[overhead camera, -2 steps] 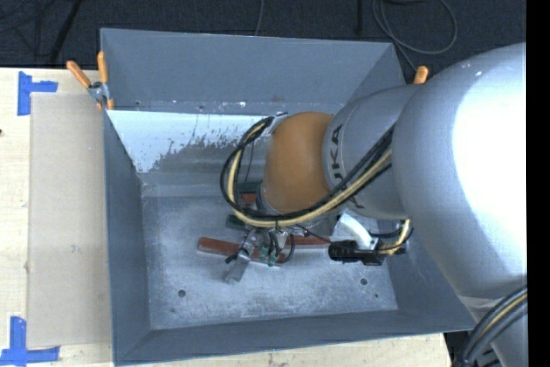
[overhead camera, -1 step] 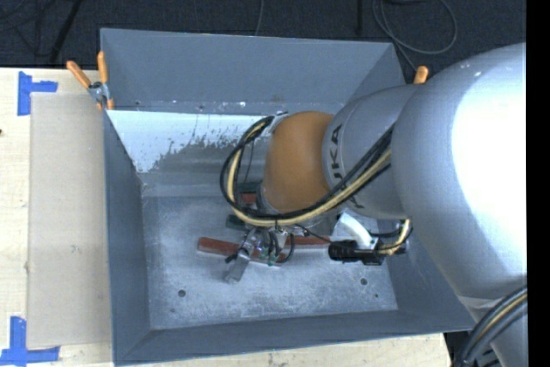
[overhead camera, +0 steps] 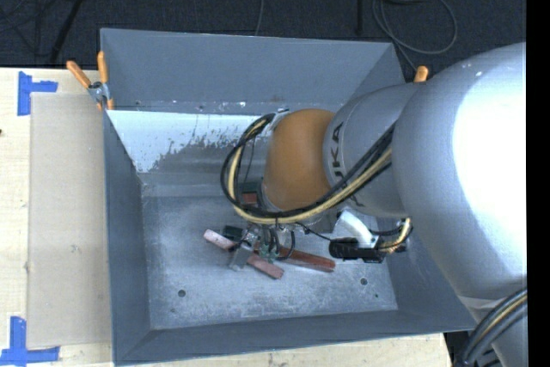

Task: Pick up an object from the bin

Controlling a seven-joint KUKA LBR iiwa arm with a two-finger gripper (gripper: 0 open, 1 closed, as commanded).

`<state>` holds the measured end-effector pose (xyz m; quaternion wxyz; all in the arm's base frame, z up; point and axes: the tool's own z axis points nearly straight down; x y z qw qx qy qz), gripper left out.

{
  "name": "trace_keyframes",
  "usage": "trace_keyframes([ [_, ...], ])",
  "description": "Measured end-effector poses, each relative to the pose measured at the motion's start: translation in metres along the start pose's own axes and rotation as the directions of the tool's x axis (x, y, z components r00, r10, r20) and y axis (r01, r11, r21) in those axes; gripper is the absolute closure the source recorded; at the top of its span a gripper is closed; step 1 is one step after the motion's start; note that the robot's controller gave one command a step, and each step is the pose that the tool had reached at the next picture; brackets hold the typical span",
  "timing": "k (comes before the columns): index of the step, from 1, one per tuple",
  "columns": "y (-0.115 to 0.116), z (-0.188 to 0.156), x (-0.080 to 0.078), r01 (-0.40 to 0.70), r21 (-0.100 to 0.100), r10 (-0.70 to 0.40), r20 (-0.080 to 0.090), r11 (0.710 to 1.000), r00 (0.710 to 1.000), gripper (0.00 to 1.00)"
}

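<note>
Closest to my camera was the arm's big pale-grey link (overhead camera: 464,176), which came in from the right and covered the right-hand part of the bin (overhead camera: 172,305). Beyond it I saw the orange cover (overhead camera: 296,159) on the wrist, with black and yellow cables (overhead camera: 234,159) looped round its left side. The gripper (overhead camera: 262,241) hung below that cover, down low over the middle of the bin floor. Its tip was tucked in among a small cluster of things, and I could not tell from my view whether it was spread or closed, or whether it had anything in it.

The cluster lay right beneath it. A pink stick (overhead camera: 217,239) pointed off to the left, with a small black piece (overhead camera: 234,232) just beside it. A reddish stick (overhead camera: 266,267) lay slanted under the tip, and a brown-red stick (overhead camera: 311,261) stretched to the right. Fixed to the wrist's right side were a white piece (overhead camera: 351,227) and a black part (overhead camera: 344,250).
</note>
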<state>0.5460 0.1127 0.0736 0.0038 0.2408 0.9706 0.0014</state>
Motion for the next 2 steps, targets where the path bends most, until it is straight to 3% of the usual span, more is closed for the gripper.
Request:
trace_keyframes([
  [2,0.002,-0.091,-0.003,0.002,0.002,-0.002,-0.005,1.000,1.000,1.00],
])
